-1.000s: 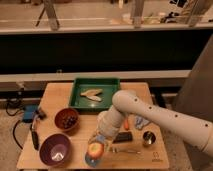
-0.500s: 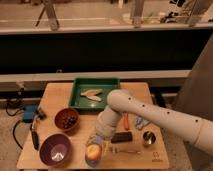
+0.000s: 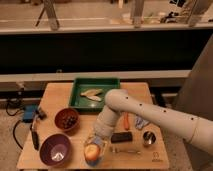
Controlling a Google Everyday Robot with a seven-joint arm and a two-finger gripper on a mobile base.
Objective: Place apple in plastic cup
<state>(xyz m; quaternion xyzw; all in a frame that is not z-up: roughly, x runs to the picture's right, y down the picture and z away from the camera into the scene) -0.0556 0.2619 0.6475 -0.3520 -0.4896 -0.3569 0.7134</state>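
Apple [image 3: 91, 151] sits at the near edge of the table [image 3: 55, 95], and we read it as resting in or right at the mouth of the clear plastic cup [image 3: 95, 155], whose wall shows faintly around it. The gripper [image 3: 98, 140] hangs directly above, touching or almost touching the fruit, at the end of the white arm [image 3: 150, 116] that reaches in from the right.

We judge the main risk to be the cup itself. It looks light and stands close to the near table edge, so any sideways drag as the gripper lifts away could tip it or push it off the table, taking the apple with it. If the apple is only perched on the rim and not fully down, letting go could send it rolling toward the purple bowl [image 3: 55, 150] on the left or off the near edge. On the right, the black block [image 3: 121, 137] and the fork [image 3: 125, 150] lie just beside the cup, so a swing that way could knock them.

As for the fingers, they stand wide apart and are still opening, letting go of the apple.

Farther back, the brown bowl [image 3: 66, 119] and green tray [image 3: 80, 97] lie well apart from the action.
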